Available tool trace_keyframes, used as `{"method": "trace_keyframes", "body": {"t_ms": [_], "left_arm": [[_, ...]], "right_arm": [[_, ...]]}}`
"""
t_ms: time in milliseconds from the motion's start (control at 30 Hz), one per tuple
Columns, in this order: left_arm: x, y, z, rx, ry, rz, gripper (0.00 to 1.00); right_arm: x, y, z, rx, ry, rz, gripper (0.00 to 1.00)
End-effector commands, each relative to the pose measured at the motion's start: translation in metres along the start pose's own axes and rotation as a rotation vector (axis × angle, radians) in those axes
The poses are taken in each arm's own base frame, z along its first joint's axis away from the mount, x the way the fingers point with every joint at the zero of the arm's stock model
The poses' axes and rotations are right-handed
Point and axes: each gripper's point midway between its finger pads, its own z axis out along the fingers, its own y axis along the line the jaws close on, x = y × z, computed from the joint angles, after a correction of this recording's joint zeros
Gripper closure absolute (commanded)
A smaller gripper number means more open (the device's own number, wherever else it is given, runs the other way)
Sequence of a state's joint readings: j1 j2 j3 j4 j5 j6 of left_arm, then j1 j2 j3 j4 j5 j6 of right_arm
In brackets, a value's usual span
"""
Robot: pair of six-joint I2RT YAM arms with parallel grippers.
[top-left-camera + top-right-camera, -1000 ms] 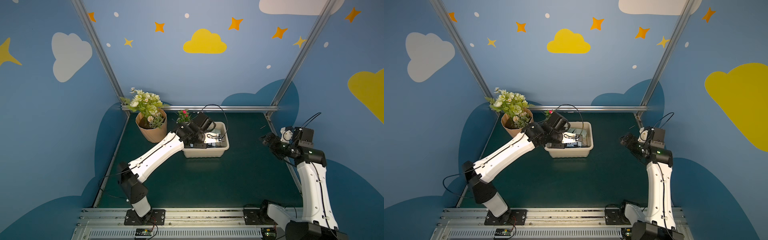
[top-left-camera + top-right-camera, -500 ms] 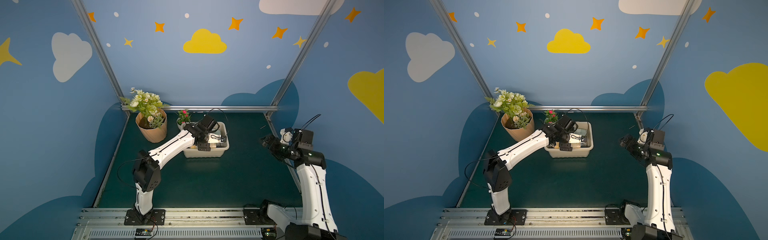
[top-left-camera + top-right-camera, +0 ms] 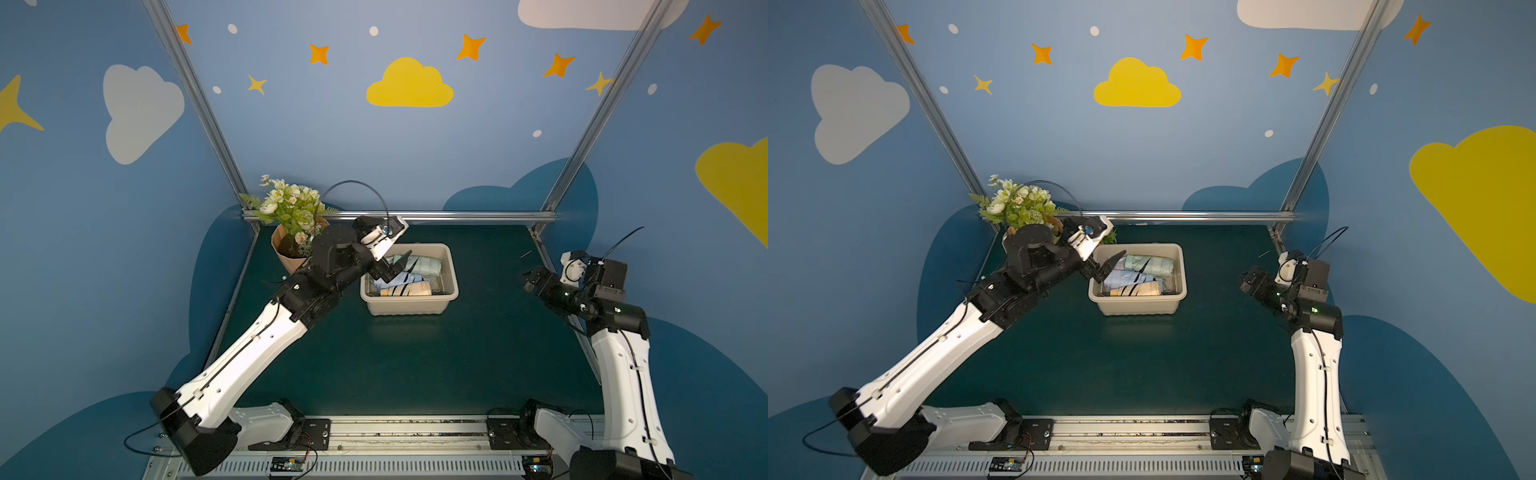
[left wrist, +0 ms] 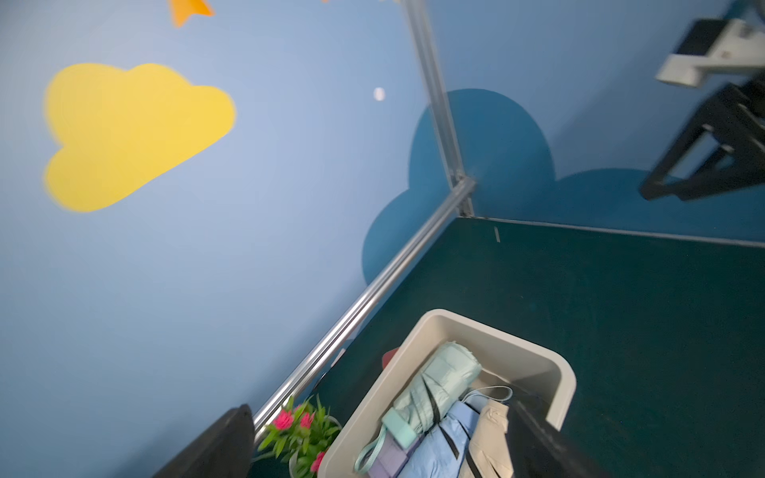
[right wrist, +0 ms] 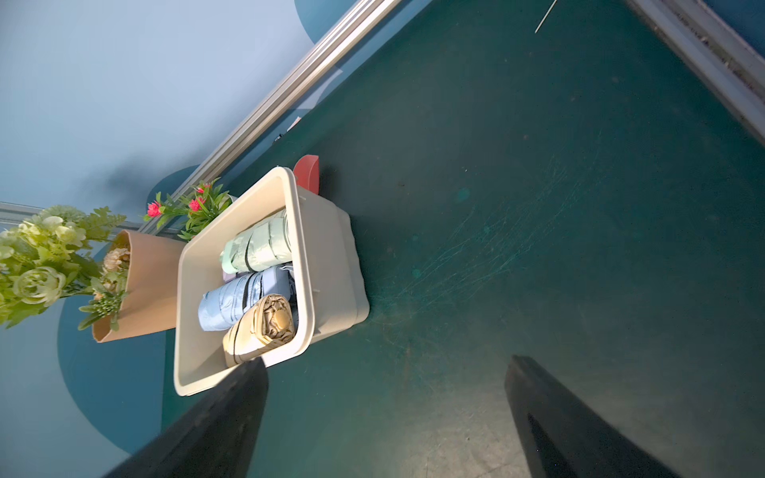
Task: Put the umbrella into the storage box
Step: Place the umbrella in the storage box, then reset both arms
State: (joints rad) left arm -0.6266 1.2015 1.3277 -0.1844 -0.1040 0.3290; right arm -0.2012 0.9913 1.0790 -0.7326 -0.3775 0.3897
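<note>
The beige storage box point(image 3: 409, 306) point(image 3: 1138, 306) stands on the green mat toward the back. Three folded umbrellas lie side by side in it: a mint one point(image 3: 424, 266) point(image 4: 439, 385), a light blue one point(image 5: 236, 296) and a tan one point(image 5: 265, 327). My left gripper point(image 3: 392, 267) point(image 3: 1106, 268) hovers open over the box's left end, holding nothing; in the left wrist view its gripper point(image 4: 381, 443) frames the umbrellas' handle ends from above. At the right side of the mat, far from the box, my right gripper point(image 3: 530, 280) point(image 5: 385, 362) is open and empty.
A tan pot of white and green flowers point(image 3: 291, 249) stands left of the box, close behind my left arm. A small pink-flowered plant point(image 4: 298, 430) and a red thing point(image 5: 308, 171) sit behind the box. A thin stick point(image 3: 525, 253) lies near the right rail.
My left gripper has gone from shut to open and has drawn up and back from over the box to its left end. The right arm has hardly moved.
</note>
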Motion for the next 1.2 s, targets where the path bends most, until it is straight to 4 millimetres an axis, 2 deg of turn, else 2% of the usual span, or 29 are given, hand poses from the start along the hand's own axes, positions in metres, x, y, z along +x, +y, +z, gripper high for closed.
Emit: {"method": "trace_keyframes", "body": {"t_ms": [0, 100, 200, 300, 400, 467, 567, 667, 733, 867, 967, 1033, 1167], "left_arm": [[0.062, 0.056, -0.009, -0.308, 0.079, -0.37, 0.0], [0.142, 0.099, -0.048, -0.551, 0.205, -0.601, 0.0], [0.205, 0.116, -0.074, -0.627, 0.245, -0.761, 0.0], [0.258, 0.132, -0.096, -0.741, 0.292, -0.758, 0.0], [0.303, 0.136, -0.107, -0.774, 0.346, -0.748, 0.0], [0.326, 0.14, -0.115, -0.809, 0.368, -0.748, 0.0], [0.346, 0.144, -0.122, -0.843, 0.356, -0.703, 0.0], [0.354, 0.148, -0.124, -0.856, 0.331, -0.665, 0.0], [0.362, 0.147, -0.121, -0.844, 0.348, -0.661, 0.0], [0.374, 0.139, -0.105, -0.766, 0.348, -0.659, 0.0], [0.375, 0.134, -0.093, -0.714, 0.299, -0.662, 0.0], [0.377, 0.131, -0.083, -0.678, 0.288, -0.647, 0.0], [0.375, 0.115, -0.049, -0.532, 0.285, -0.548, 0.0]], "right_arm": [[-0.008, -0.007, 0.007, 0.022, -0.125, -0.133, 0.04], [-0.003, -0.018, 0.023, 0.045, -0.185, -0.205, 0.04], [0.002, -0.032, 0.047, 0.085, -0.221, -0.261, 0.03], [0.013, -0.041, 0.08, 0.081, -0.246, -0.344, 0.03], [0.024, -0.042, 0.115, 0.055, -0.231, -0.404, 0.02], [0.029, -0.044, 0.135, 0.056, -0.191, -0.423, 0.02], [0.025, -0.048, 0.153, 0.102, -0.189, -0.513, 0.02], [0.022, -0.062, 0.159, 0.185, -0.241, -0.551, 0.02], [0.036, -0.065, 0.165, 0.151, -0.238, -0.595, 0.02], [0.053, -0.061, 0.178, 0.078, -0.248, -0.644, 0.02], [0.047, -0.058, 0.183, 0.075, -0.279, -0.659, 0.02], [0.045, -0.068, 0.183, 0.131, -0.254, -0.615, 0.02], [0.045, -0.071, 0.183, 0.137, -0.231, -0.605, 0.02]]}}
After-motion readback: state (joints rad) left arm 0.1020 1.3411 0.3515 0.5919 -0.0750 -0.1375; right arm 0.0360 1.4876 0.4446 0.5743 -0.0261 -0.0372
